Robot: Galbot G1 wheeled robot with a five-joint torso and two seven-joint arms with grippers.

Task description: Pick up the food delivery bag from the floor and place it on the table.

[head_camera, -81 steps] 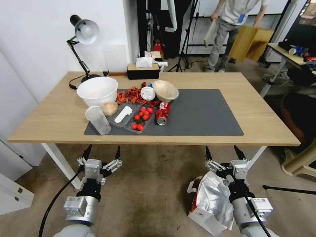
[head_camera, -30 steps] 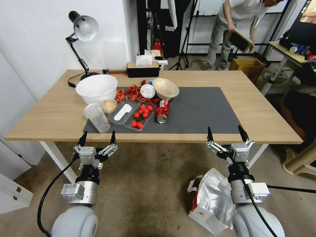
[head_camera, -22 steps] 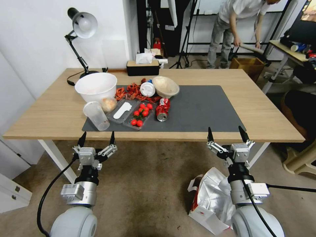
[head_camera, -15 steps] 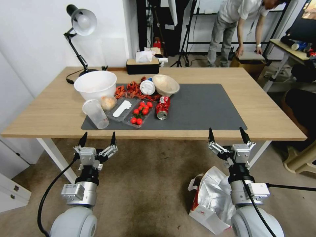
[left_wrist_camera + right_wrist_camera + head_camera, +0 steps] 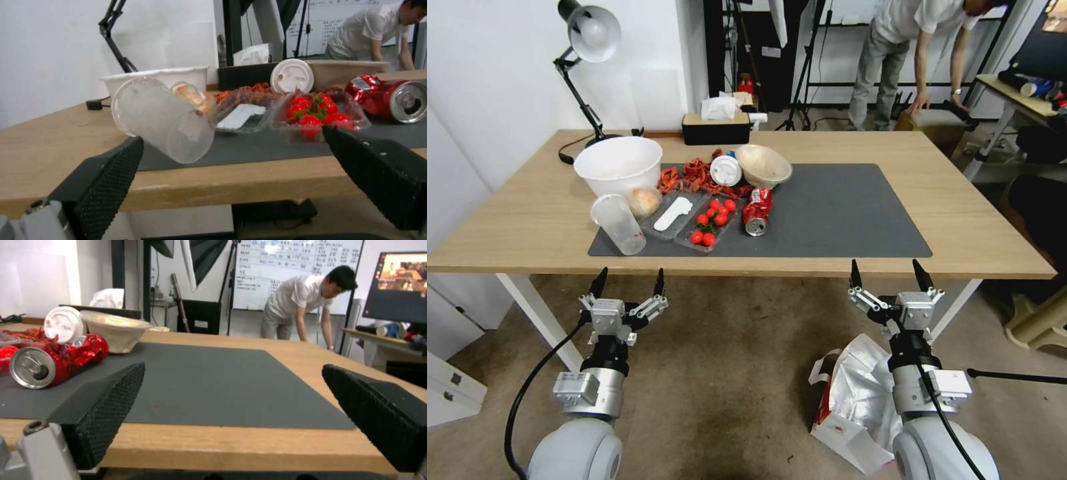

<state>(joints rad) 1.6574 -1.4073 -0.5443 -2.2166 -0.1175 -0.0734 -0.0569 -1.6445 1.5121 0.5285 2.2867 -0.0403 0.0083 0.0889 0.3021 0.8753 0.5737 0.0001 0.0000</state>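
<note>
The food delivery bag (image 5: 854,380) lies crumpled on the floor (image 5: 727,373), its silver foil lining up and a red side panel showing, partly hidden behind my right arm. My right gripper (image 5: 887,270) is open, raised above the bag and level with the table's front edge (image 5: 760,270). In the right wrist view, the right gripper (image 5: 233,366) faces the dark grey mat (image 5: 213,383) across that edge. My left gripper (image 5: 630,277) is open too, held at the same height in front of the table. The left gripper (image 5: 232,135) looks at the clutter on the mat.
A white bowl stands left of the mat, and on the mat's left half sit a tipped clear cup (image 5: 617,223), a tray of tomatoes (image 5: 708,227), a crushed red can (image 5: 756,212) and a paper bowl (image 5: 764,165). A lamp (image 5: 584,33) and tissue box (image 5: 716,127) stand behind. White table legs (image 5: 537,320) flank my arms.
Both grippers have risen, the right one only a little, from already near the table edge's height. The whole view has shifted a little with the camera. The bag has stayed put.
</note>
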